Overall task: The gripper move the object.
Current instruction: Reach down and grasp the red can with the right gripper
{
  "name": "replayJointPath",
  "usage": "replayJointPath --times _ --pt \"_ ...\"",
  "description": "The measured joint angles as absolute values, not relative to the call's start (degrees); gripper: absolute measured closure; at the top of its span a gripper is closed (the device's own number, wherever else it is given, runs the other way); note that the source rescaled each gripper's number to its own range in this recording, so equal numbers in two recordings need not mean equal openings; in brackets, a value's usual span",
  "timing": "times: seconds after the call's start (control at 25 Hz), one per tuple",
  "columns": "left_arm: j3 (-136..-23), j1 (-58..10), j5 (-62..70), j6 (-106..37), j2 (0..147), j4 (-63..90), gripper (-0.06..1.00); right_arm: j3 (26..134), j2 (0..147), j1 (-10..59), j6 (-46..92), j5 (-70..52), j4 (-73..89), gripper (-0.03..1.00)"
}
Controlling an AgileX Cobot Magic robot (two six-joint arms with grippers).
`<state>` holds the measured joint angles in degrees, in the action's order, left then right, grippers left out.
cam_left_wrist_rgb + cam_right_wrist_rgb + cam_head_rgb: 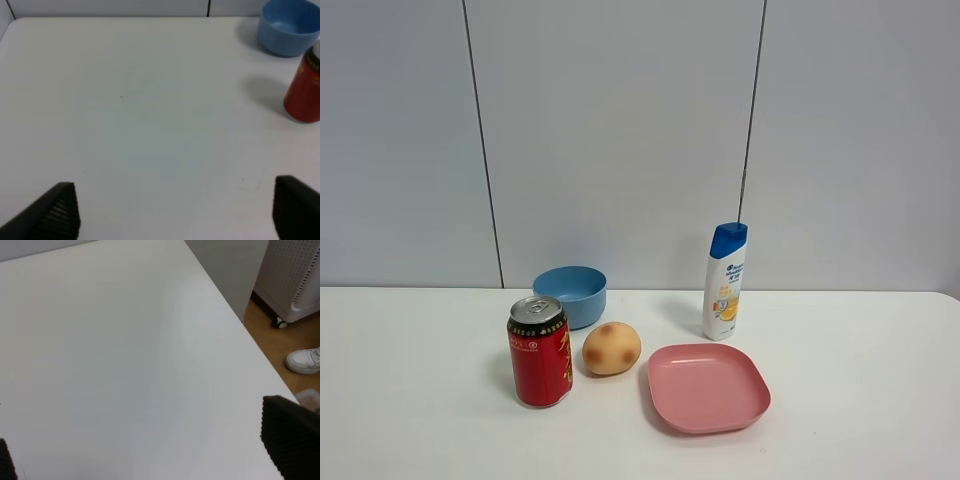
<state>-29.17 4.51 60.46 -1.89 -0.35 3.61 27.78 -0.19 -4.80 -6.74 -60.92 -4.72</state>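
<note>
On the white table (420, 400) stand a red drink can (540, 352), a blue bowl (571, 294), a tan round potato-like object (611, 348), an empty pink square plate (708, 387) and a white shampoo bottle with a blue cap (725, 282). Neither gripper shows in the exterior view. In the left wrist view my left gripper (175, 215) is open and empty over bare table, well apart from the can (304, 90) and bowl (290, 27). My right gripper (150, 455) is open and empty over bare table near its side edge.
A grey panelled wall (620, 130) stands behind the table. In the right wrist view the table edge (235, 325) drops to a wooden floor with a white perforated unit (292, 275) and a white shoe (305, 360).
</note>
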Motion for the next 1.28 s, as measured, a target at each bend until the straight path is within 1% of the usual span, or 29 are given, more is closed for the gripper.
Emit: replayJointPath --times 0.32,0.48,0.6,0.8,0.88,1.16,1.28 --pt "-29.2 4.5 60.5 -1.9 -0.3 3.6 -0.06 28.1 -0.2 -4.8 -6.9 -60.3 -4.3 -0.03" --pt "-29.2 4.5 60.5 -1.9 -0.3 3.6 -0.06 31.1 -0.2 -4.8 -9.5 -55.6 0.0 -0.03" --pt "-29.2 4.5 60.5 -1.9 -0.3 3.6 -0.06 34.4 1.9 -4.8 -5.3 -55.6 3.6 -0.03" --pt "-29.2 4.5 60.5 -1.9 -0.3 3.6 -0.06 41.6 12.1 -4.2 13.1 -55.5 14.0 -0.03" --pt "-29.2 4.5 60.5 -1.9 -0.3 3.6 -0.06 43.9 16.4 -4.2 18.0 -54.5 19.5 -0.03" --pt "-29.2 4.5 60.5 -1.9 -0.3 3.6 -0.06 45.7 34.4 -4.2 22.7 -53.4 29.6 -0.03" --pt "-29.2 4.5 60.5 -1.9 -0.3 3.6 -0.06 45.7 41.6 -3.5 27.0 -53.0 35.0 -0.03"
